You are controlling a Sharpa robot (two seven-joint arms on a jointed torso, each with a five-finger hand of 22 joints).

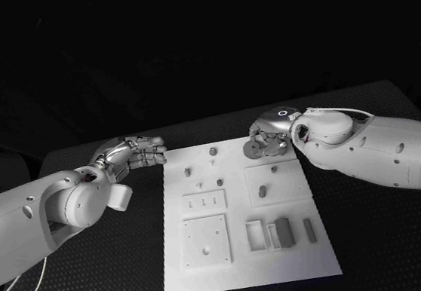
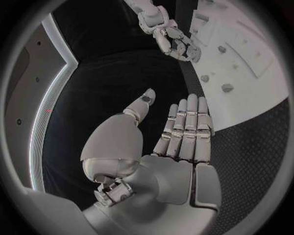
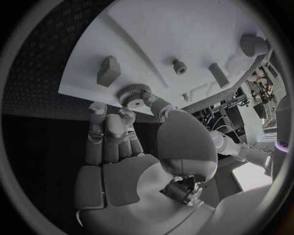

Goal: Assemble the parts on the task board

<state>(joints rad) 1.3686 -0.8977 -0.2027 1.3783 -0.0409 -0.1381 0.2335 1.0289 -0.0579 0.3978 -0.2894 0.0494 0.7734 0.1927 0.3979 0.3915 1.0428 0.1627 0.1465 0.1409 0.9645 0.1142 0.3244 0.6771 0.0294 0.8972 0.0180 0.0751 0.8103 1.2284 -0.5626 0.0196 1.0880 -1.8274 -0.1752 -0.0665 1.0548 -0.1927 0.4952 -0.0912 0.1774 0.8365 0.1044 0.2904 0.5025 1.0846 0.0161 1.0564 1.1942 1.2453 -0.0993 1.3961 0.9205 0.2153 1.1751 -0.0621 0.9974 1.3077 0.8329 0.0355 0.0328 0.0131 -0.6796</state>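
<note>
- Two hands, both at the far end of the white board [image 1: 241, 220], the left off the left edge, the right over the far right corner.
- Left hand [image 1: 132, 153]: over the black table [image 1: 103, 287] just beside the board's far left corner, not touching the board. The left wrist view shows its fingers [image 2: 186, 127] straight and side by side, thumb apart, palm bare; it holds nothing.
- Right hand [image 1: 269, 139]: at the board's far right edge, gripping a small toothed wheel [image 1: 253, 149]. The right wrist view shows the wheel [image 3: 134, 95] pinched between the thumb and the fingertips, close above the board's edge; whether it touches the board cannot be told.
- Small pegs [image 1: 211, 150]: several stand on the board's far strip, between the two hands.
- Slotted plate [image 1: 204, 202]: on the board's left half, near the middle.
- Square plate with holes [image 1: 204, 241]: on the board's near left part, just beside the slotted plate.
- Raised square [image 1: 277, 182]: on the board's right half, with an oblong peg [image 1: 263, 191] lying on it.
- Open frame [image 1: 256, 234], dark block [image 1: 283, 231] and thin bar [image 1: 310, 230]: in a row on the board's near right part, apart from each other.
</note>
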